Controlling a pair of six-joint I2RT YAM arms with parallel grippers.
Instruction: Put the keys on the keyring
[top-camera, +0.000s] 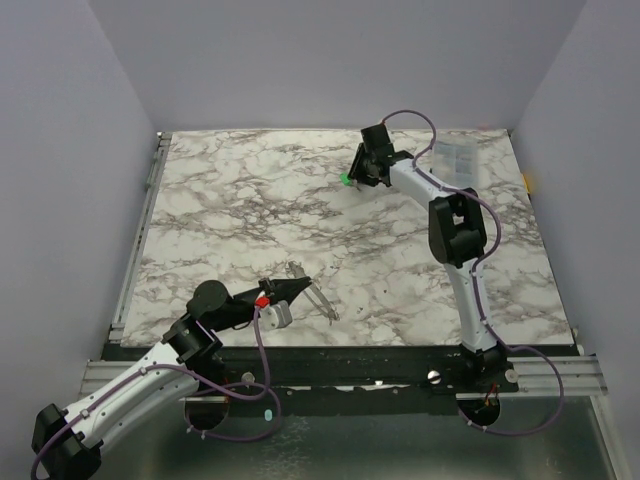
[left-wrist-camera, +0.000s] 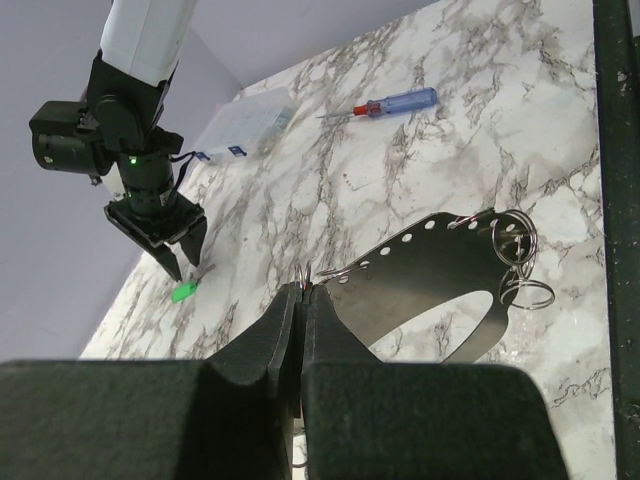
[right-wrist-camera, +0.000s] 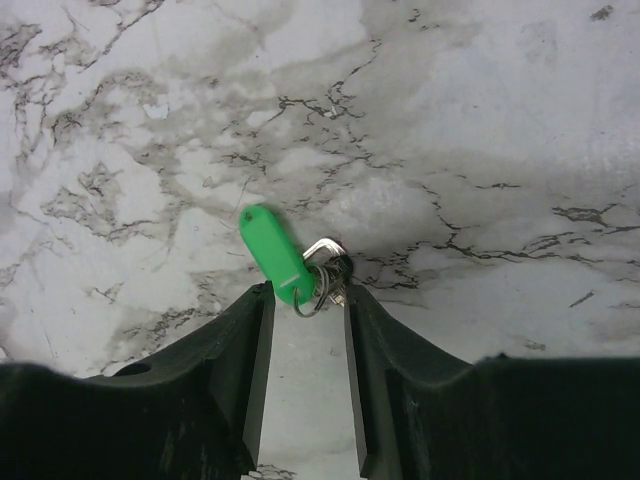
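Currently the right gripper (right-wrist-camera: 307, 296) hovers low over the far side of the marble tabletop (right-wrist-camera: 480, 120). Its fingers are apart and straddle the small ring end of the green key (right-wrist-camera: 273, 252), which lies flat with its silver blade (right-wrist-camera: 322, 246) tucked beside the tag. The left gripper (left-wrist-camera: 305, 290) is near the front edge, pressed together on a thin wire at one end of the keyring (left-wrist-camera: 420, 285). That keyring is a grey perforated band that curves away over the table, with two small split rings (left-wrist-camera: 525, 280) at its far end. Key and keyring are well apart. The likeliest trouble is the pickup. The key sits flush on hard marble and off-centre toward one finger, so closing could skate it sideways. It could also catch only the smooth plastic tag and leave the blade dangling at an awkward angle for threading. The left pinch on such thin wire also looks marginal, and the band could pivot or slip out once a key is pushed against it. No yellow key is identifiable in these views.
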